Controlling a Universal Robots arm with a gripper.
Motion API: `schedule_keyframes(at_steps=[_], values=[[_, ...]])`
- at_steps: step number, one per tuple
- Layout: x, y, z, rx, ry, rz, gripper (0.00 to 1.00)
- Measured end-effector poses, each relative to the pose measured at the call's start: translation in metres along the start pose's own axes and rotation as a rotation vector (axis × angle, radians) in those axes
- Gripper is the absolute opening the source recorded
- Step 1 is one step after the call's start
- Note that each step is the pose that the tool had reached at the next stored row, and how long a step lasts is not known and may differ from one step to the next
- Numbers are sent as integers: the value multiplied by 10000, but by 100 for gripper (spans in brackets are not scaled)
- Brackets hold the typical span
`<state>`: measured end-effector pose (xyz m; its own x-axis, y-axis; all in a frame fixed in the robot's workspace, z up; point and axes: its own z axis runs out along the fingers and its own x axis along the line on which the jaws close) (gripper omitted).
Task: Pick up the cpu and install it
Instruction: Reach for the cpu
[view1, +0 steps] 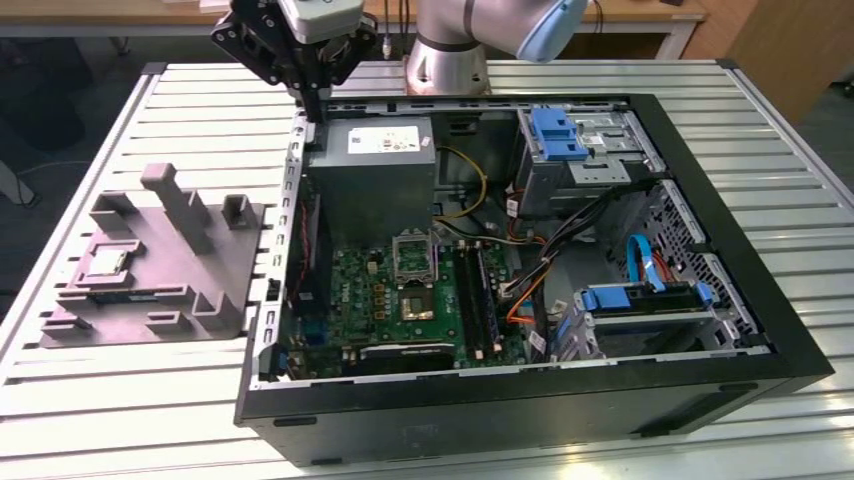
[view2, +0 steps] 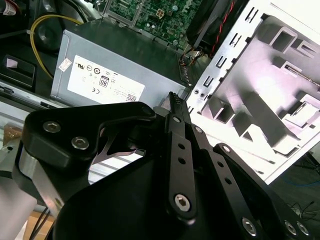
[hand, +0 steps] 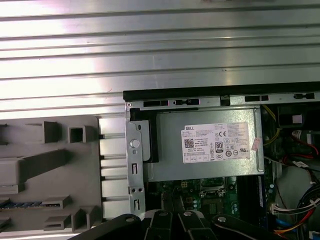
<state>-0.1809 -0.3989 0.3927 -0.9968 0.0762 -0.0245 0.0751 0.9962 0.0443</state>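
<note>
**Exterior view, with both wrist views.** An open desktop computer case (view1: 534, 410) is shown lying on its side on a slatted aluminium bench (view1: 134, 420). The pincer (view1: 316, 104) is held over the case's corner at eleven o'clock, just above the rim and beside the grey power-supply box (view1: 380, 170). In the second wrist view its fingers (view2: 175, 132) are seen drawn together to one narrow tip, and nothing is gripped between them. The white-labelled power-supply box (hand: 205, 145) is seen from above in the first wrist view.

The cpu (view1: 107, 262) is seated flat in a square recess of the grey tray (view1: 147, 325). The recess lies at nine o'clock from the case and well apart from the pincer. The tray is set on the bench just beside the case wall, and several upright posts (view1: 180, 205) rise from it.

Inside the case, the green motherboard (view1: 380, 300) is found at six o'clock from the power-supply box. Its metal-framed socket (view1: 414, 255) is placed near the board's edge closest to that box. The arm base (view1: 454, 65) is mounted at twelve o'clock, behind the case.
</note>
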Motion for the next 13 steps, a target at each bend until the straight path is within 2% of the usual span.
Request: schedule_keyframes(at_steps=[13], values=[[53, -4, -1, -1, 0, 1, 11]])
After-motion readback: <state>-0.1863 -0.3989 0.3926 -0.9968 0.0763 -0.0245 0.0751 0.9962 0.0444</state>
